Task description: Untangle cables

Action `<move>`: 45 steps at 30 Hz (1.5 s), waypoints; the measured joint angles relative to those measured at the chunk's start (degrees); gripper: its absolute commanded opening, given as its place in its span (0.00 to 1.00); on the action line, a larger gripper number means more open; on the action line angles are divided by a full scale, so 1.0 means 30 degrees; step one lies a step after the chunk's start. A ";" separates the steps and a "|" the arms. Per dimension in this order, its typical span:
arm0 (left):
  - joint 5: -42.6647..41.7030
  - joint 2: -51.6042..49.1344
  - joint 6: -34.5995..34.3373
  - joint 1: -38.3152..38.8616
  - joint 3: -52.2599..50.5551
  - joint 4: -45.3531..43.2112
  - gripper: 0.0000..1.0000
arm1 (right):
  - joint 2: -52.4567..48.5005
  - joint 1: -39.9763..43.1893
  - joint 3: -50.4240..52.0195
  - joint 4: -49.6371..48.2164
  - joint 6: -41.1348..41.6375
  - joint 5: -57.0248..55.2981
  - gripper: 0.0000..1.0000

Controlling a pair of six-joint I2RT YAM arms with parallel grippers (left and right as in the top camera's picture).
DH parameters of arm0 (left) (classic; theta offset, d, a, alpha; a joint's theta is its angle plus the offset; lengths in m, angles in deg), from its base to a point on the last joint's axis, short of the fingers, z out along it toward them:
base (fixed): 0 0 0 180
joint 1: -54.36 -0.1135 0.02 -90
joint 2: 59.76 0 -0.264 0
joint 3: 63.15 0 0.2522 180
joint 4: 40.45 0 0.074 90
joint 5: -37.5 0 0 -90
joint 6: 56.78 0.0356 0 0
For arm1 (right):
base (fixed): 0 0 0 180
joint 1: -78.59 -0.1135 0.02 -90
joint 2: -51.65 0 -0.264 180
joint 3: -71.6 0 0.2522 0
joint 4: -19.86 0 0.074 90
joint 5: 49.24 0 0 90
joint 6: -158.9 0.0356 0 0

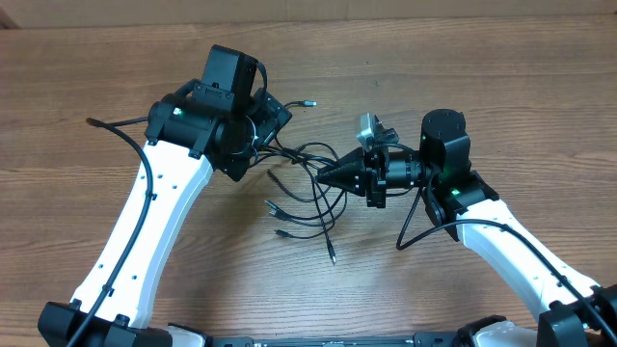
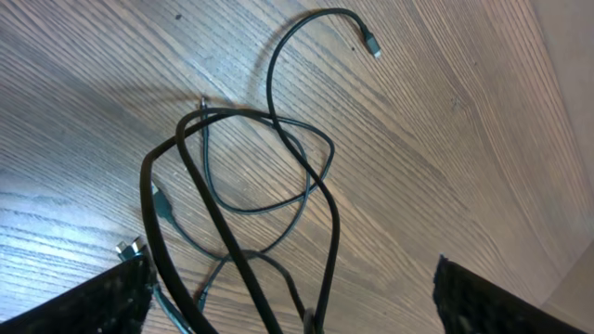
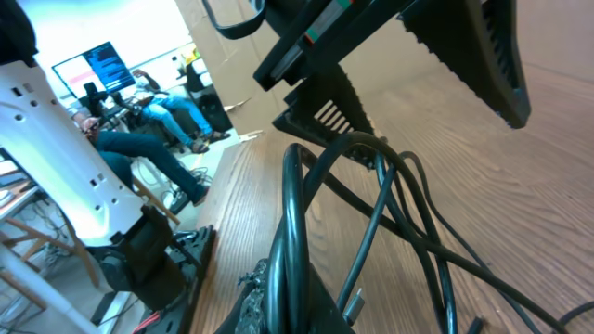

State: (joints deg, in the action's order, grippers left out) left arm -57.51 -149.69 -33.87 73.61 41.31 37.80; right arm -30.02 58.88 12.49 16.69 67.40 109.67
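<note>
Thin black cables (image 1: 310, 146) hang in a loose tangle above the wooden table, with small plug ends (image 1: 309, 101) sticking out around it. My left gripper (image 1: 262, 130) hangs over the tangle's left part. In the left wrist view it (image 2: 292, 278) is open, and several cable strands (image 2: 221, 223) run between its wide-apart fingers (image 2: 102, 301). My right gripper (image 1: 323, 174) points left into the tangle, shut on a doubled cable loop (image 3: 290, 213) that rises from its tip (image 3: 306, 306). One free plug (image 2: 371, 44) hangs beyond the left gripper.
Thick black wires (image 1: 116, 130) run along both white arms. The table's far edge (image 1: 405, 12) meets a cardboard-coloured wall. In the right wrist view the left gripper's dark fingers (image 3: 464, 46) loom above, with seated people and a monitor (image 3: 102, 65) beyond the table.
</note>
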 measured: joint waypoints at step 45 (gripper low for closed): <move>0.0109 0.0000 -0.0036 0.0051 0.0000 -0.0080 0.64 | 0.0000 0.0000 0.0000 -0.4386 0.0000 0.0401 0.04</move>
State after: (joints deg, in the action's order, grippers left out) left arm -57.19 -149.69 -33.98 73.76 41.31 37.56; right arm -30.02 58.88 12.49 3.54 67.40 110.87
